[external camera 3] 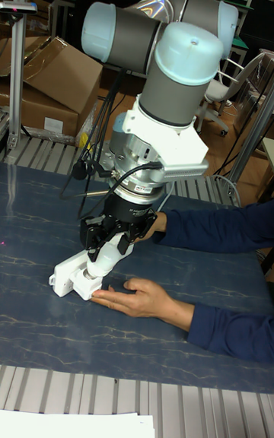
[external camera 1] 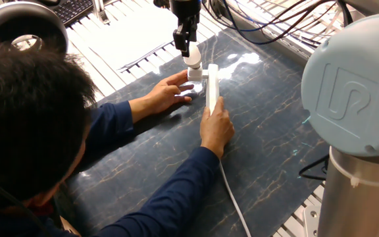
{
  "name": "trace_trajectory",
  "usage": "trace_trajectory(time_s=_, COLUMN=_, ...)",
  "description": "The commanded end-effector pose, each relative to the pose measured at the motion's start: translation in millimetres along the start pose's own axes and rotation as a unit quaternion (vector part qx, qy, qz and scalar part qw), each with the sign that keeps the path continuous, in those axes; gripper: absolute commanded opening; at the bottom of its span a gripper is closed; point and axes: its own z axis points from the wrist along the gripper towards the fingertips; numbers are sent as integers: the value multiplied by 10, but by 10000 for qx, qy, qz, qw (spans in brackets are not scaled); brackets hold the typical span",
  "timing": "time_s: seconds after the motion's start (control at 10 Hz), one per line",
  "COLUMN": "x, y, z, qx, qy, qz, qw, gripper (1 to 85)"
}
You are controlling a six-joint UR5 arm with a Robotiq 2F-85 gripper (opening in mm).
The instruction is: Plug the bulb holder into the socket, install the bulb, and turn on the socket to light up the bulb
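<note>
Holder [external camera 1: 195, 74] looks plugged into your socket [external camera 1: 212, 93]; tool [external camera 1: 191, 51] grips the bulb [external camera 3: 104, 257] over it, switching left

**One of Each on the Mat, Plus Two Hands**

One robot arm [external camera 3: 164, 65] works at the table, carrying one gripper [external camera 1: 187, 46] with two fingers. One bulb [external camera 1: 193, 59] shows between them. One bulb holder [external camera 1: 195, 74] sits under it, and one socket [external camera 1: 212, 92] strip lies on the mat, trailing one white cord [external camera 1: 232, 197]. One person [external camera 1: 31, 125] is in the fixed view, with two hands on the table: a left hand [external camera 1: 170, 92] and a right hand [external camera 1: 216, 128]. One dark marbled mat [external camera 1: 275, 138] covers the work area. One keyboard [external camera 1: 71, 9] lies at the far edge. In the tall fixed view, two cardboard boxes [external camera 3: 53, 77] stand behind the table. The cables behind the gripper are bunched too closely to count.
</note>
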Motion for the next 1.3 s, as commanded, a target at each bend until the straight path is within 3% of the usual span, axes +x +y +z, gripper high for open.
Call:
trace_trajectory(time_s=0.0, x=-64, y=3, z=-40, qx=62, qy=-65, qz=-112, qw=9999, gripper=577)
trace_trajectory(time_s=0.3, x=-135, y=220, z=-55, qx=-263, qy=-144, qz=145, qw=9994, gripper=577)
trace_trajectory(time_s=0.5, x=-192, y=285, z=-44, qx=-276, qy=-168, qz=199, qw=9993, gripper=577)
trace_trajectory(time_s=1.0, x=-250, y=-30, z=94, qx=171, qy=-294, qz=-588, qw=9977, gripper=577)
trace_trajectory(time_s=1.2, x=-262, y=-48, z=105, qx=134, qy=-378, qz=-678, qw=9969, gripper=573)
